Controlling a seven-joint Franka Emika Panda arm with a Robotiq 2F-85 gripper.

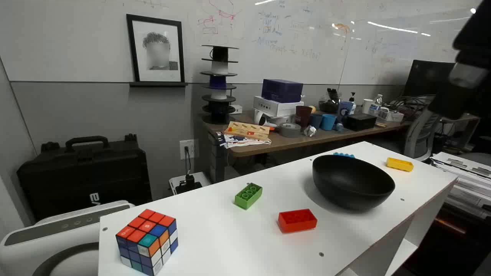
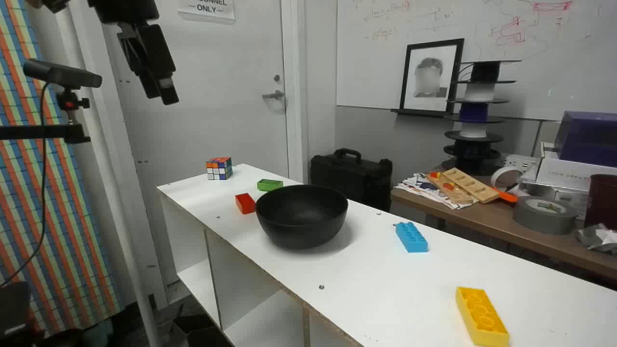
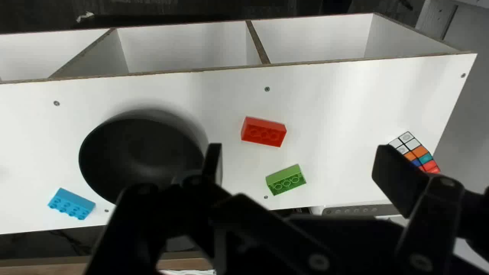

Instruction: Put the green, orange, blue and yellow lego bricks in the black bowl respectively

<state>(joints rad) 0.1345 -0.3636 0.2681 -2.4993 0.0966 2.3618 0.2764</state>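
Note:
The black bowl (image 1: 351,184) stands on the white shelf top, also in an exterior view (image 2: 301,217) and the wrist view (image 3: 137,152). The green brick (image 3: 285,179) and the red-orange brick (image 3: 263,131) lie on one side of it. The blue brick (image 2: 411,237) lies on the bowl's other side; the bowl partly hides it in an exterior view (image 1: 344,155). The yellow brick (image 2: 482,315) lies farther along, outside the wrist view. My gripper (image 3: 300,164) is open and empty, high above the shelf top, its fingers framing the green brick in the wrist view.
A puzzle cube (image 1: 147,241) stands at the shelf's end, beyond the green brick. The white shelf (image 2: 376,270) is narrow, with open compartments below its front edge. A brown desk (image 1: 245,150) with clutter stands behind it. A camera (image 2: 62,73) on a stand is near the arm.

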